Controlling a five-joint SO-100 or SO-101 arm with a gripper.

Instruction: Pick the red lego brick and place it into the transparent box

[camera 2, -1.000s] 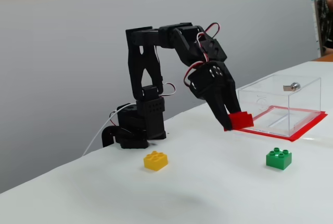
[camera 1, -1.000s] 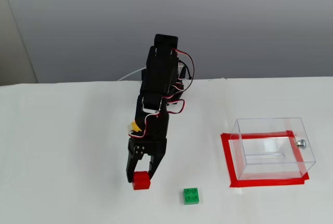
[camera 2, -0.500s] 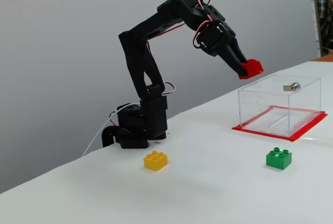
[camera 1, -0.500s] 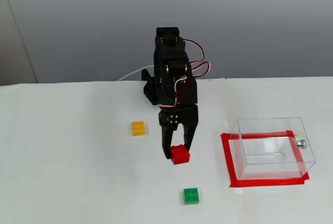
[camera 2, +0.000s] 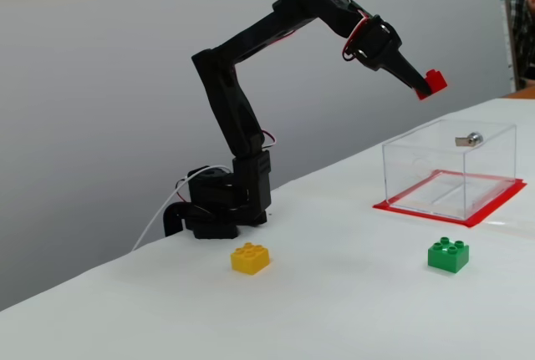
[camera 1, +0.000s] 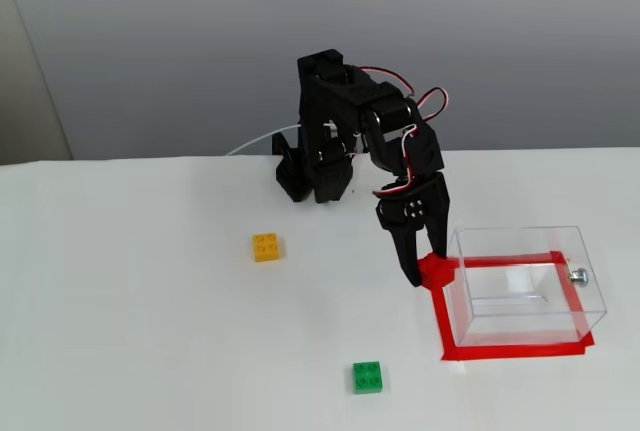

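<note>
My gripper point(camera 1: 428, 271) point(camera 2: 426, 86) is shut on the red lego brick point(camera 1: 436, 271) point(camera 2: 433, 82) and holds it high in the air. In a fixed view from above, the brick sits over the left edge of the transparent box point(camera 1: 525, 286). In a fixed view from the side, the brick hangs well above the box point(camera 2: 447, 168), over its near-left part. The box stands on a frame of red tape point(camera 1: 510, 351) and has a small silver knob point(camera 1: 577, 274) point(camera 2: 473, 139) on one side.
A green brick point(camera 1: 369, 376) point(camera 2: 448, 255) lies on the white table in front of the box. A yellow brick point(camera 1: 266, 247) point(camera 2: 251, 257) lies near the arm's base point(camera 1: 310, 176) point(camera 2: 217, 205). A white cable runs behind the base.
The arm has raised the held red brick higher and swung it from beside the green brick up and across to above the box's edge. The other bricks stayed put.
</note>
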